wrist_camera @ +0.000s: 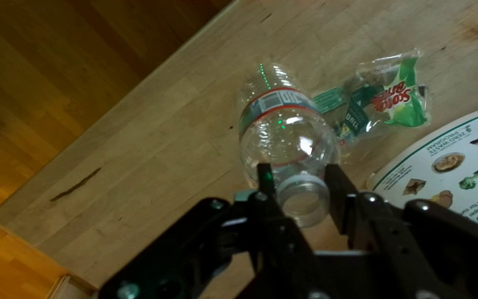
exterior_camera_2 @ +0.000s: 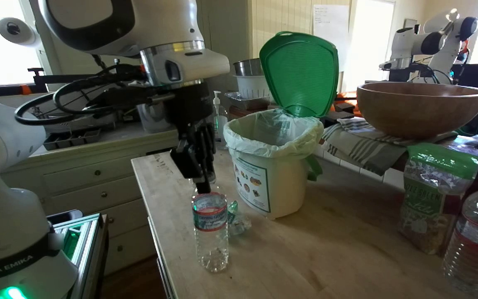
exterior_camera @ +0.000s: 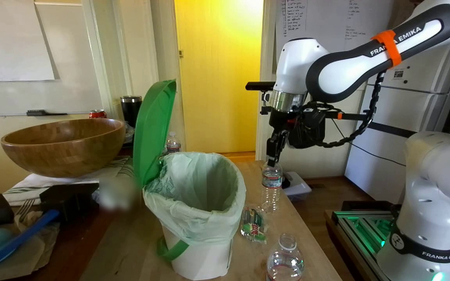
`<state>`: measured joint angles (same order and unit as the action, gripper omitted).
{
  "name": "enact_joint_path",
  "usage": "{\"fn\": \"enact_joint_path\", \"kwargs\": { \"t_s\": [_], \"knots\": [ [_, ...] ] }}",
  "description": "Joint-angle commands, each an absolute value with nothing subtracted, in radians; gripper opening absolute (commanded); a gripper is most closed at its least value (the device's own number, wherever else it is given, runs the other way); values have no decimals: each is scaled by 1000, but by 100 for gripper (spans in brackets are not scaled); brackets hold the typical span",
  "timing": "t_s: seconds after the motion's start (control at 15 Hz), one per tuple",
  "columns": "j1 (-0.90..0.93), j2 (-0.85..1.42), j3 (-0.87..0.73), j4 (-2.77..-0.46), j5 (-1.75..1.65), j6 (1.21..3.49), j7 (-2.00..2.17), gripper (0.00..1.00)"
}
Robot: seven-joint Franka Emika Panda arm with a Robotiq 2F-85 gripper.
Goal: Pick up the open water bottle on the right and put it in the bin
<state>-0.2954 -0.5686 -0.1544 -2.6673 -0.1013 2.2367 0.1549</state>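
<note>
The open water bottle is slim, clear and capless, with a red-edged label. It stands upright on the wooden table beside the bin; it also shows in an exterior view and the wrist view. My gripper points down at its neck; it also shows in an exterior view. In the wrist view, the gripper has a finger on each side of the neck, with no clear gap. The bin has its green lid raised and a pale bag liner; it also shows in an exterior view.
A crumpled Scotch-Brite wrapper lies between bottle and bin. Another clear bottle stands near the table edge. A capped bottle stands by a green food bag. A wooden bowl sits beyond the bin's lid.
</note>
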Motion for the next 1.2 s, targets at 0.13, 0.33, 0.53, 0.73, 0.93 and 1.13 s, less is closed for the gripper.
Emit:
{"fn": "enact_joint_path", "kwargs": {
  "t_s": [0.13, 0.33, 0.53, 0.73, 0.93, 1.13],
  "knots": [
    [-298, -558, -145, -2668, -113, 2259, 153, 8],
    [-298, -588, -125, -2668, -123, 2239, 166, 8],
    [-293, -633, -100, -2664, -132, 2212, 171, 8],
    [-296, -698, -58, -2655, -162, 2173, 185, 8],
    [-289, -766, -25, -2641, -188, 2129, 185, 8],
    [-283, -833, 2, -2622, -214, 2114, 187, 8]
  ]
}}
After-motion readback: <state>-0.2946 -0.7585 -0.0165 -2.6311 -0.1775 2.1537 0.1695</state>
